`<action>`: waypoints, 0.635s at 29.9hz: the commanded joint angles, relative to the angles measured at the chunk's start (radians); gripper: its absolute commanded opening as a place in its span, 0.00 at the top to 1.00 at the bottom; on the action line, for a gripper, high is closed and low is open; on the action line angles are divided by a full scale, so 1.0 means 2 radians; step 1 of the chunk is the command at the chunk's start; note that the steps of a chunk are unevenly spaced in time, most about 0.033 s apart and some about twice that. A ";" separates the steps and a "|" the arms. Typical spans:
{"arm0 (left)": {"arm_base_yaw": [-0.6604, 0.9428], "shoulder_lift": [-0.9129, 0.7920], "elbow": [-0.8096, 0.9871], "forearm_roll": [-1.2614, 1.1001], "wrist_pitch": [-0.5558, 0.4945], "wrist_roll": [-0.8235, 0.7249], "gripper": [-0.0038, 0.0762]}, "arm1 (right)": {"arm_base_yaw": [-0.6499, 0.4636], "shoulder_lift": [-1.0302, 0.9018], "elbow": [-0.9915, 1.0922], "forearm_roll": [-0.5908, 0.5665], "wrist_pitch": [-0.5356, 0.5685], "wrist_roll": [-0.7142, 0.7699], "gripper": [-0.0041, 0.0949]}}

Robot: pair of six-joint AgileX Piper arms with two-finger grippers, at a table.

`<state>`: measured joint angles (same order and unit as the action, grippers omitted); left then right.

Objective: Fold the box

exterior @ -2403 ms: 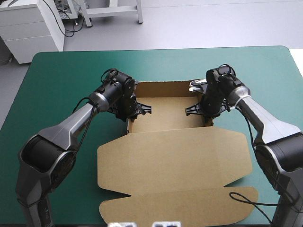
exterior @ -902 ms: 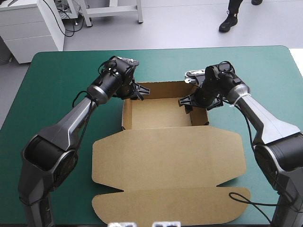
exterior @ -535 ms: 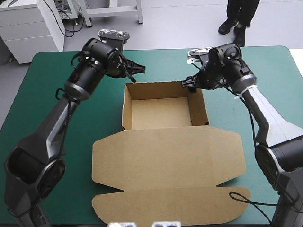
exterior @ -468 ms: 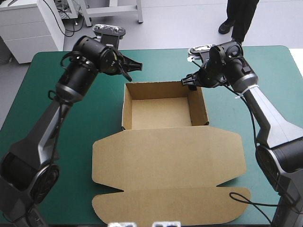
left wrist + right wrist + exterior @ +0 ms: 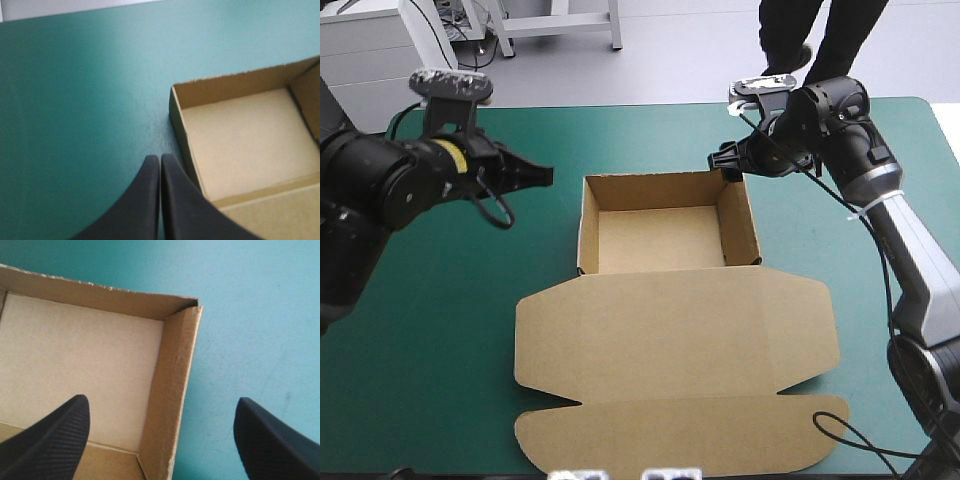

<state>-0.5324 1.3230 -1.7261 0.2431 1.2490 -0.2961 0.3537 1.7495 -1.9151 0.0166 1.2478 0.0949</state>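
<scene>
Left hand (image 5: 542, 176) clenched on nothing, apart to the left of the box (image 5: 741, 226); right hand (image 5: 724, 166) released over its far-right corner; tray sits mid tabletop (image 5: 440, 300), lid (image 5: 675, 330) flat nearside, so imo back both off high & slow, w/o clipping the tucked walls.

Open-tray box (image 5: 675, 330) on teal-green cover (image 5: 430, 330)

Cut off in the left wrist view: right wall and lid of the box (image 5: 240, 145). Cropped likewise in the right wrist view, the box's left end (lid a mere sliver). Blurred in the high view, left of the box: left gripper (image 5: 532, 176), outline smeared there.
</scene>
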 commanded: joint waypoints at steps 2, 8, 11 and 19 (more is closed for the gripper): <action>-0.002 -0.092 0.091 0.009 -0.014 0.000 0.96 | 0.000 -0.026 0.029 0.001 0.000 -0.001 0.22; -0.002 -0.218 0.260 0.008 -0.089 0.000 0.96 | 0.000 -0.025 0.094 -0.001 -0.022 -0.003 0.22; -0.002 -0.282 0.342 0.008 -0.123 0.000 0.96 | 0.000 -0.024 0.119 0.001 -0.028 -0.003 0.22; -0.002 -0.437 0.498 0.008 -0.196 0.000 0.96 | 0.000 -0.008 0.141 0.020 -0.035 -0.007 0.22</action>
<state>-0.5324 0.5236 -0.7685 0.2432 0.9612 -0.2953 0.3537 1.7683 -1.6143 0.0258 1.2020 0.0949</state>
